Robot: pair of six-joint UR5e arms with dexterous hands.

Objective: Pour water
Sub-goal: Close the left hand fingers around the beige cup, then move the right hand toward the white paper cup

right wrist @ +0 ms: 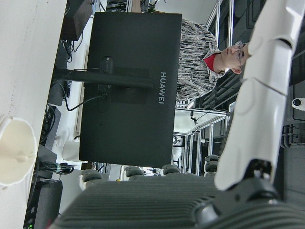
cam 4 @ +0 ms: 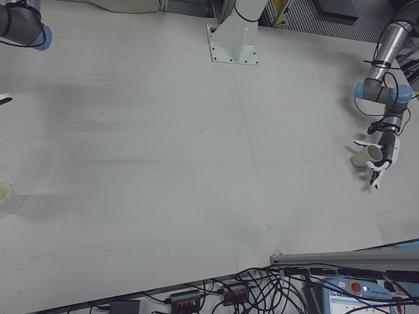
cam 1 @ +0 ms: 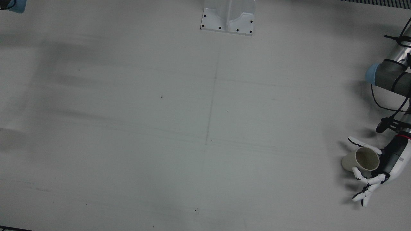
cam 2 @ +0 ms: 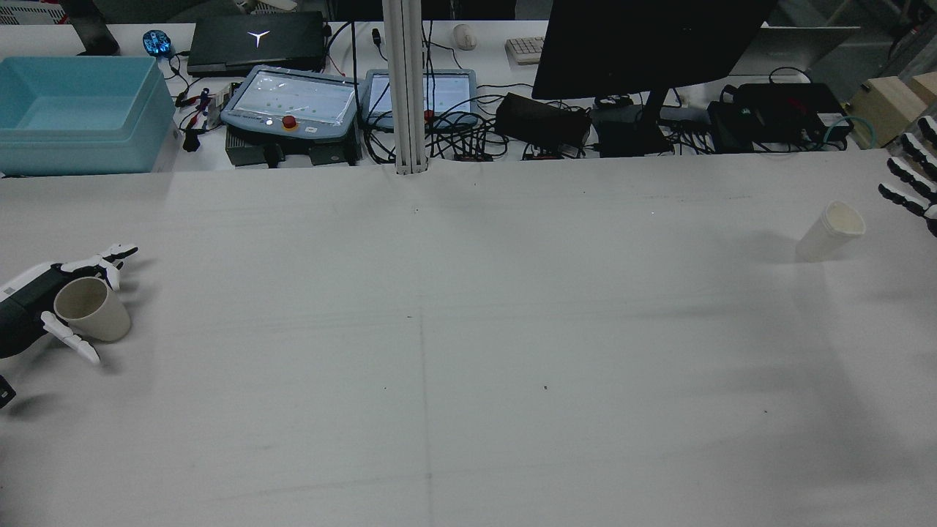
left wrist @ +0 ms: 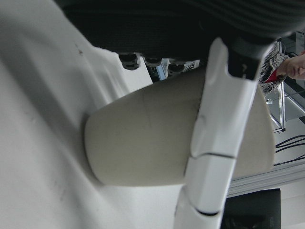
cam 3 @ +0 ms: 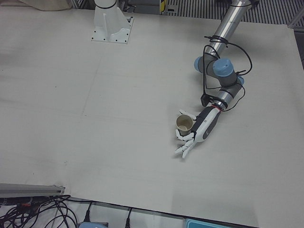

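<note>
1. We saw the left hand (cam 1: 382, 166) at the far left edge of the table (cam 1: 205, 128), low over its surface, with a beige paper cup (cam 1: 361, 159) nested against its palm.
2. Its fingers (cam 1: 369, 180) were only loosely curved: one white finger reached past the cup's near side, the others splayed out beyond its far side. In the left hand view one finger (left wrist: 219, 143) crossed in front of the cup wall (left wrist: 143, 138); we could not tell whether it actually pressed on the cup.
3. This cup stood on the table with its open mouth up; from above the inside looked dark, and we could not tell whether it held water.
4. In the rear view the same cup (cam 2: 91, 309) sat just inside the left hand (cam 2: 36, 307), well apart from everything else on the table.
5. A second, white paper cup (cam 2: 831, 230) stood near the table's right edge, free of any hand.
6. The right hand (cam 2: 911, 183) hung at the right border of the rear view, near but clear of the white cup, its black-tipped fingers spread apart and holding nothing.
7. The right hand view showed the white cup's rim (right wrist: 14, 152) at its left edge and a black Huawei monitor (right wrist: 128, 90) beyond the table.
</note>
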